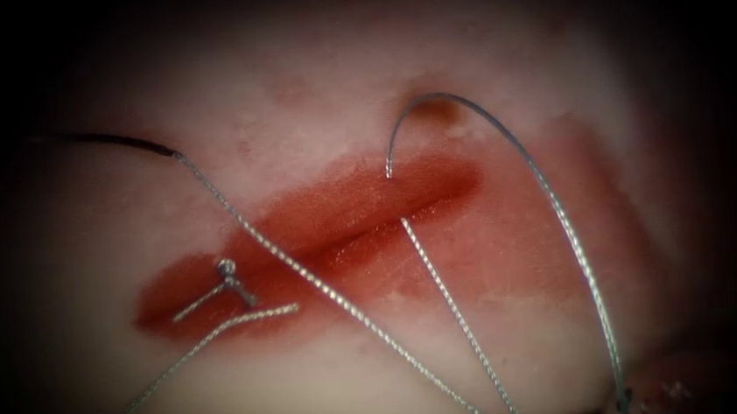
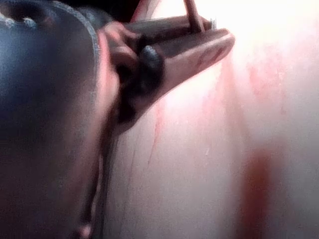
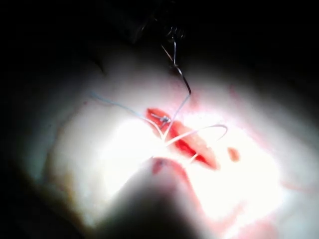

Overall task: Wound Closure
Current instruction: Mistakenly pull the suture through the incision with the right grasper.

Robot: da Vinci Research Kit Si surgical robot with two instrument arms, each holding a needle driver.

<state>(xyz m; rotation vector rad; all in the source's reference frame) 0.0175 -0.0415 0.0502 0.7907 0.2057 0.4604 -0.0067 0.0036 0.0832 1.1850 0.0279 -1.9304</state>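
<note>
A pool of bright light falls from above, fading on every side into a deep black surround. In the wrist views the glare is harsh at the centre and drops off into shadow. No walls, floor or furniture can be made out.

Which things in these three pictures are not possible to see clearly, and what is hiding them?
1. Needle, left wrist view: held in the left tool; glare and the picture's edge hide where along its curve.
2. Right tool, right wrist view: blurred, too close to the camera; what it holds is unclear.
3. Thread ends, endoscope view: cut off by the lower edge and dark rim.
</note>
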